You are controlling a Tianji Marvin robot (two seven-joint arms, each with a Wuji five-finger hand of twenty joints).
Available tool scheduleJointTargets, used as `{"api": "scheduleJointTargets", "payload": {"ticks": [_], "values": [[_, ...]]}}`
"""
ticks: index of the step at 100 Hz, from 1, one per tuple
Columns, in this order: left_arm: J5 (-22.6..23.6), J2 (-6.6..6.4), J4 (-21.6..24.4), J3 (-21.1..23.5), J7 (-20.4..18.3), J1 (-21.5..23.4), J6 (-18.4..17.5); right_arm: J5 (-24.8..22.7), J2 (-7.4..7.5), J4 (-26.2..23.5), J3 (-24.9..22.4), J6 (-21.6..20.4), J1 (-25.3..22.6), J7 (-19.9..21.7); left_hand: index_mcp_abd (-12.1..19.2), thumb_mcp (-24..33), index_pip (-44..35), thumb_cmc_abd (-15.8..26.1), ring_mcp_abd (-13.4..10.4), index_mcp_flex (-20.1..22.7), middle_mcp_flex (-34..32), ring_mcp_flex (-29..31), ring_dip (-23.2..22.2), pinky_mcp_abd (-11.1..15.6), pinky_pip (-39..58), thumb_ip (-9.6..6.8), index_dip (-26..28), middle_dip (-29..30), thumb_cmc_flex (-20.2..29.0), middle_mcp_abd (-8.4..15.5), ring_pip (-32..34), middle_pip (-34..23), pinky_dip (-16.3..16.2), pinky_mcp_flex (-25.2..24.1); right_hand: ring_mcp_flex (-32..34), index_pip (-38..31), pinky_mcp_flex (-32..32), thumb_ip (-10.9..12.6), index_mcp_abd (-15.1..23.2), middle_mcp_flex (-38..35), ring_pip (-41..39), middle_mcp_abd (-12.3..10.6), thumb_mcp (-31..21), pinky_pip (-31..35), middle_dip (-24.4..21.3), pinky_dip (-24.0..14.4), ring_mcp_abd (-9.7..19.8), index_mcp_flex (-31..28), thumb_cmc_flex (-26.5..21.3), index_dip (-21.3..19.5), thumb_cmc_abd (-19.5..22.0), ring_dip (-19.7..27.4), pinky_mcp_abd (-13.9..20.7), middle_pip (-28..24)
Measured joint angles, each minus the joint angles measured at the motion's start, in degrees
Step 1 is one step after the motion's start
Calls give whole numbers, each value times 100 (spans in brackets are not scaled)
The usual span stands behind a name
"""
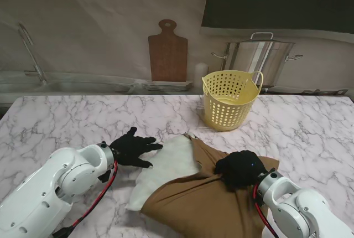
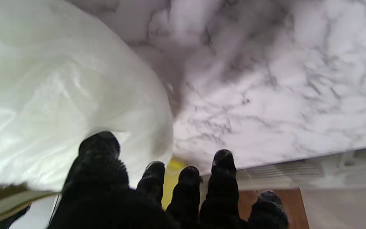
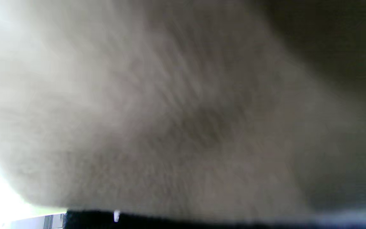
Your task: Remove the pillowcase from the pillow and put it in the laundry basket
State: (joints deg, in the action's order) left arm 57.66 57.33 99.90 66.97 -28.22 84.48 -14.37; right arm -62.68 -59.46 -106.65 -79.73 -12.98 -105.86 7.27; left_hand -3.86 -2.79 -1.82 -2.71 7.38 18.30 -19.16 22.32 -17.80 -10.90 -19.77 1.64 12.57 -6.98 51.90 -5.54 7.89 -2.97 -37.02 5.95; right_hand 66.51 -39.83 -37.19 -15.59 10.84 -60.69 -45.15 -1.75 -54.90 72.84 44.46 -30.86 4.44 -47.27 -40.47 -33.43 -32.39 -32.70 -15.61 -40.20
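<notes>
The white pillow (image 1: 167, 162) lies on the marble table (image 1: 66, 119), its left part bare. The brown pillowcase (image 1: 202, 202) still covers its right, nearer part. My left hand (image 1: 131, 148) is open, fingers spread, at the bare pillow's left edge. In the left wrist view its thumb (image 2: 98, 152) lies over the pillow (image 2: 59, 95). My right hand (image 1: 239, 169) is shut on a bunched fold of the pillowcase at its right end. Blurred brown cloth (image 3: 183, 121) fills the right wrist view. The yellow laundry basket (image 1: 228, 98) stands upright farther from me, beyond the pillow.
A wooden cutting board (image 1: 167, 50) leans on the back wall, with a steel pot (image 1: 260, 55) to its right. A faucet (image 1: 30, 50) and sink are at the far left. A stack of plates (image 1: 166, 87) sits behind the table's far edge.
</notes>
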Motion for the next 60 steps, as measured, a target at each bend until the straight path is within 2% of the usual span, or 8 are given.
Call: {"api": "scheduleJointTargets", "payload": {"ticks": [16,31,40,48,60], "values": [[-74,9,360,480,721,415,-231,71,3,136,95,23,197,0,-75,108,-58,60,29,190,-299,204,-54,-66,0,0,66,-120,363,-81,37,-58,-1,10,165,-13,-48,0,1,-2,-254,73,-54,0,12,2,-1,-33,-1,-56,-65,-80,0,-2],[-635,20,536,575,783,592,-485,127,5,252,164,2,395,39,-76,105,-108,131,34,249,-494,335,-58,-68,0,0,135,-175,367,-90,58,-87,5,69,238,-17,-56,0,12,-2,-444,88,-54,0,14,8,-1,-38,-2,-57,-65,-148,0,-2],[-791,27,549,543,872,645,-607,144,5,325,192,-12,514,42,-77,105,-111,204,80,249,-517,336,-66,-68,0,0,146,-182,367,-100,59,-91,19,71,312,-18,-62,0,53,-2,-525,99,-54,0,14,47,-1,-38,-3,-57,-65,-153,0,-2],[-1154,23,530,451,811,655,-599,144,5,388,208,-28,610,13,-89,104,-112,275,85,249,-517,329,-68,-69,0,0,147,-183,356,-126,59,-82,45,71,334,-18,-67,0,58,0,-536,129,-55,0,8,57,-1,-38,-3,-57,-65,-154,0,-2],[-1671,-27,366,194,220,520,-610,142,5,460,212,-34,707,-51,-119,79,-112,253,85,231,-517,325,-69,-69,0,-1,147,-184,54,-151,59,-19,144,62,392,-18,-69,0,60,7,-537,135,-57,4,4,59,-1,-38,-4,-57,-65,-154,0,-2]]}}
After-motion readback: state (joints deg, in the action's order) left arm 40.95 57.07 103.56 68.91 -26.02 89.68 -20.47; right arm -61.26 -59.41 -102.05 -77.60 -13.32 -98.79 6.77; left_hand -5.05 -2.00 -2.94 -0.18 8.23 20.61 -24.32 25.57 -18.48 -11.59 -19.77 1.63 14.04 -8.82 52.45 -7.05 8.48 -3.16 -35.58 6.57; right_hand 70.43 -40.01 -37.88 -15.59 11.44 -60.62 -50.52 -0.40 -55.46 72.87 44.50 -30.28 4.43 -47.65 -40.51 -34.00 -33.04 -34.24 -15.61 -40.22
